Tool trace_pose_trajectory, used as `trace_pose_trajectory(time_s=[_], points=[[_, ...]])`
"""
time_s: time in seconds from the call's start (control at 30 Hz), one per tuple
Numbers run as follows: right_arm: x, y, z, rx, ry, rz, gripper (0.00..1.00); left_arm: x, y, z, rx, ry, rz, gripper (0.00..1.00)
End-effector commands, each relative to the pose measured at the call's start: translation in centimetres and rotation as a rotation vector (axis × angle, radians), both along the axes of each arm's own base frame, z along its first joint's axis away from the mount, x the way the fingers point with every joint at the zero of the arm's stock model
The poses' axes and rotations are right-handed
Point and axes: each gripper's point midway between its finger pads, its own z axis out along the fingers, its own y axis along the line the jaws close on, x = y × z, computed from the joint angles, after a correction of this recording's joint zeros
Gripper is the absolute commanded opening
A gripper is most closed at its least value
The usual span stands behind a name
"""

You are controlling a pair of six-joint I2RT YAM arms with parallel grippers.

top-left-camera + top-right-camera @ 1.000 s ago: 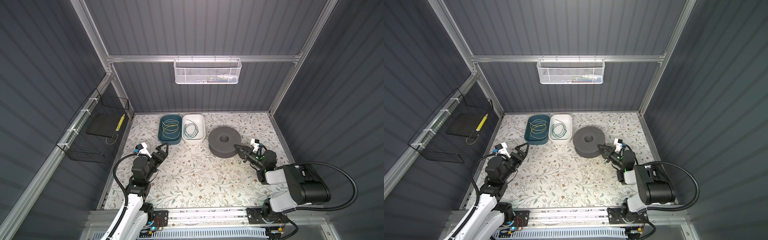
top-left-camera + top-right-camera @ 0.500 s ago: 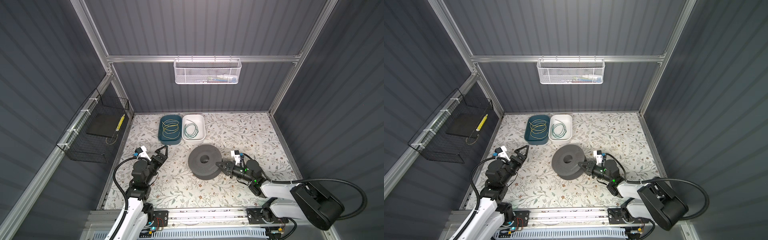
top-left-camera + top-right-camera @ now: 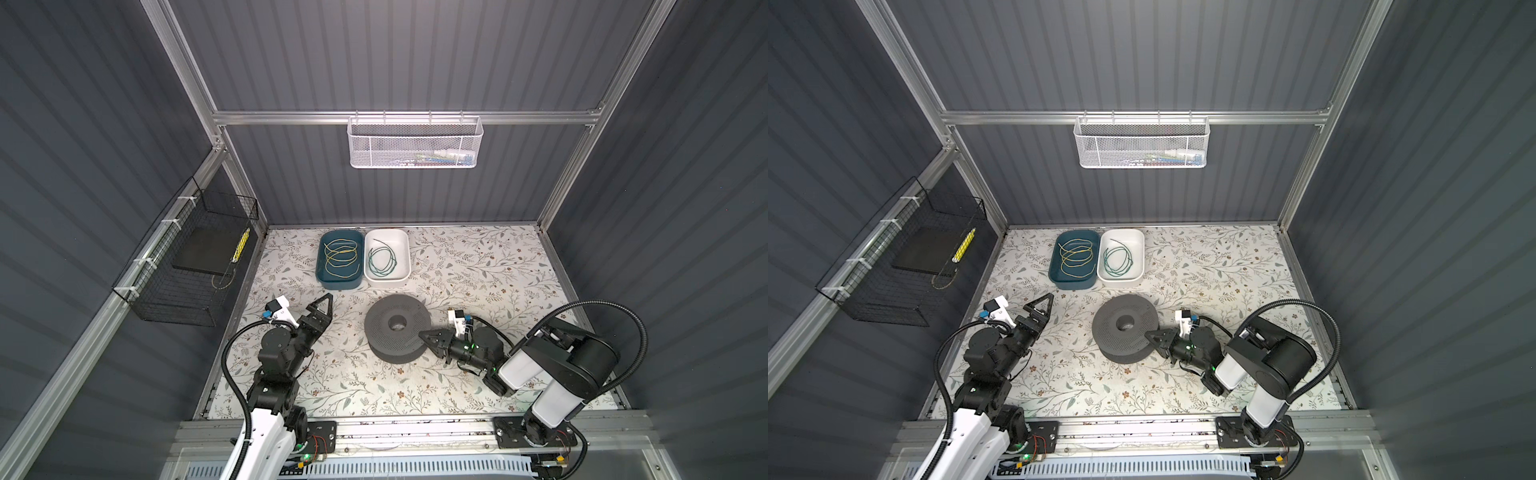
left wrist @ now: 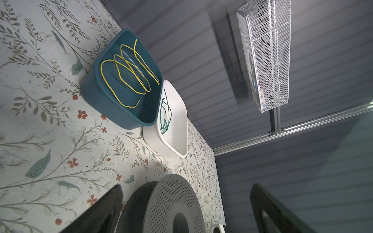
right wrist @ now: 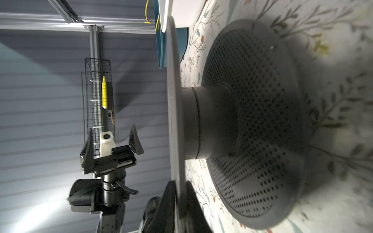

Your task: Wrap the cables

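The yellow cable (image 3: 340,257) (image 4: 129,74) lies in loose loops in the dark blue tray (image 3: 319,266) at the back. Beside it, the white tray (image 3: 401,245) holds the coiled green cable (image 3: 382,262) (image 4: 165,115). A grey perforated spool (image 3: 382,328) (image 3: 1113,328) (image 5: 252,121) lies flat mid-table. My right gripper (image 3: 422,334) (image 5: 179,183) is shut on the rim of its upper flange, one finger on each face. To the left of the spool my left gripper (image 3: 324,307) (image 4: 186,185) is wide open and empty, pointing toward the trays.
A white mesh basket (image 3: 415,143) hangs on the back wall. On the left wall is a black wire basket (image 3: 187,266) holding a dark slab and a yellow item. An aluminium rail (image 3: 415,432) runs along the table's front edge.
My right gripper has pulled the spool from the back right to the middle of the table, and is still moving. The left gripper drifted slightly nearer the front.
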Motion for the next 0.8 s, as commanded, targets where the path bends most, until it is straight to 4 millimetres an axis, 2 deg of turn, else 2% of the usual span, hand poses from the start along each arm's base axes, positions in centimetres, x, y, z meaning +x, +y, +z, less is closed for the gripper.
trace_pose_trajectory(time_s=[0.0,0.07,0.13,0.2,0.33,0.4,0.57,0.63,0.77], points=[[-0.2,-0.5,-1.3,-0.051,0.016,-0.029,0.27,-0.2,-0.5,-1.1,-0.015,0.048,-0.028,0.99],[-0.3,-1.1,-1.9,-0.084,0.029,-0.044,0.34,-0.1,-0.5,-1.2,0.012,0.075,-0.031,0.99],[-0.3,-1.3,-2.5,-0.110,0.069,-0.046,0.43,-0.1,0.3,-2.0,0.057,0.152,0.010,0.99],[-0.3,-1.4,-2.4,-0.123,0.070,-0.047,0.47,0.1,0.5,-2.2,0.097,0.174,0.013,1.00],[-0.6,-2.5,-3.1,-0.193,0.076,-0.068,0.50,0.7,-0.3,-2.3,0.084,0.179,-0.026,0.99],[-0.8,-2.9,-2.7,-0.214,0.059,-0.062,0.52,0.9,-0.5,-2.3,0.093,0.183,-0.043,0.99],[-1.4,-4.5,-1.5,-0.371,-0.008,-0.045,0.56,2.2,0.4,-1.0,0.187,0.185,0.004,0.99],[-1.3,-5.7,-0.3,-0.459,-0.068,-0.056,0.58,3.4,0.8,-0.1,0.238,0.186,0.023,0.96],[-1.4,-8.2,1.4,-0.591,-0.156,-0.081,0.61,6.5,1.2,0.5,0.351,0.268,0.032,0.78]])
